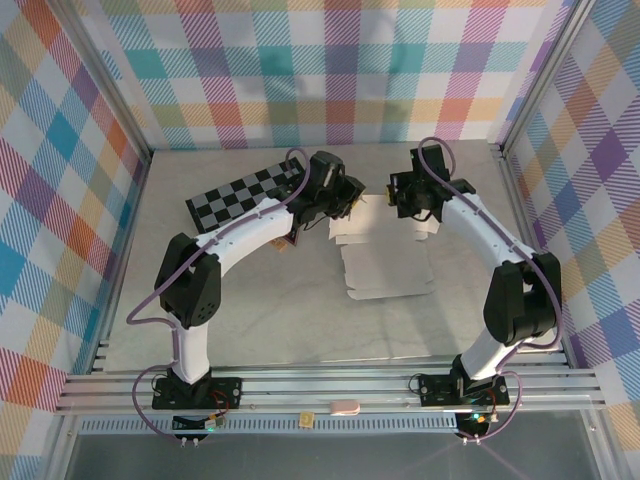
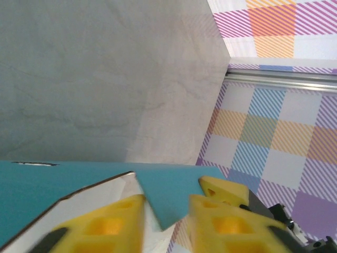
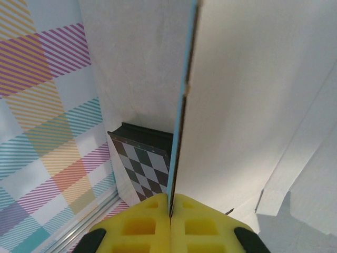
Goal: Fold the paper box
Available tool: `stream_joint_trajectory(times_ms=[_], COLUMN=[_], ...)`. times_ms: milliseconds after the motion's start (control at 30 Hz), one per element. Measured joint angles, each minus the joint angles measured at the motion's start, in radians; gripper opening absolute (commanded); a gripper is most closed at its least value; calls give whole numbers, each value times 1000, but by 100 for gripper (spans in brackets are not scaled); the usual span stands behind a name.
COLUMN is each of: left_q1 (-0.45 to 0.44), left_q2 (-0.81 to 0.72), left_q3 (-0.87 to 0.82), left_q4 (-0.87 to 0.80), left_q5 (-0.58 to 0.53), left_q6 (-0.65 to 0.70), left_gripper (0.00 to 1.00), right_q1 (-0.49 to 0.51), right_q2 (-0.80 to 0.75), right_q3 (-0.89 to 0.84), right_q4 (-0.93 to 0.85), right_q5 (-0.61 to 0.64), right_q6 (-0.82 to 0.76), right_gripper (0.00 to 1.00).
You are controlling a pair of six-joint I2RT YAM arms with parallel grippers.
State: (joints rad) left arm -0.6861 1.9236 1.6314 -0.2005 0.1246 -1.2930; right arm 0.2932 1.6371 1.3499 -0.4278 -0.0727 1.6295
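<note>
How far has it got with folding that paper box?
Barely started. Most of the paper box lies flat, white side up. In hand: the right gripper pinches a panel at its far edge, and the left gripper straddles a teal flap. Left: nearly all the folding; no closed box shape yet.

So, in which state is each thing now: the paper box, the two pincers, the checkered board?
paper box: unfolded blank, mostly flat, white side up, far edge raised.
left pincer: open, jaws apart around a teal flap corner.
right pincer: shut on a panel edge of the paper box.
checkered board: lying flat, untouched.
</note>
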Motion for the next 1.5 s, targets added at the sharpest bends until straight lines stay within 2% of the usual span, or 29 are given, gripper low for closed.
stream_joint_trajectory(times_ms=[100,200,367,433,533,667,833,1033,1200,1500], left_q1=[10,31,139,175,182,153,134,122,98,81], left_q2=[-35,-125,-334,-356,-299,-134,13,67,80,97], left_q3=[-40,-124,-378,-475,-609,-707,-716,-715,-714,-709], left_q4=[22,20,99,159,288,484,725,953,1069,1122], left_q5=[-3,-5,6,18,46,84,95,91,92,90], left_q6=[35,84,146,159,154,98,14,-62,-101,-129], left_gripper=[44,41,24,20,17,18,23,26,27,27], right_q1=[-16,-34,-88,-103,-119,-127,-142,-157,-163,-163], right_q2=[-1,-1,-2,-2,-2,-2,-1,4,31,43], right_q3=[0,0,1,8,32,55,100,128,132,132], right_q4=[-5,-14,-45,-66,-87,-92,-122,-119,-116,-112], right_q5=[-13,-37,-74,-80,-93,-106,-120,-131,-141,-149], right_q6=[13,40,114,136,160,193,214,223,230,238], right_gripper=[0,0,0,0,0,0,0,0,0,0])
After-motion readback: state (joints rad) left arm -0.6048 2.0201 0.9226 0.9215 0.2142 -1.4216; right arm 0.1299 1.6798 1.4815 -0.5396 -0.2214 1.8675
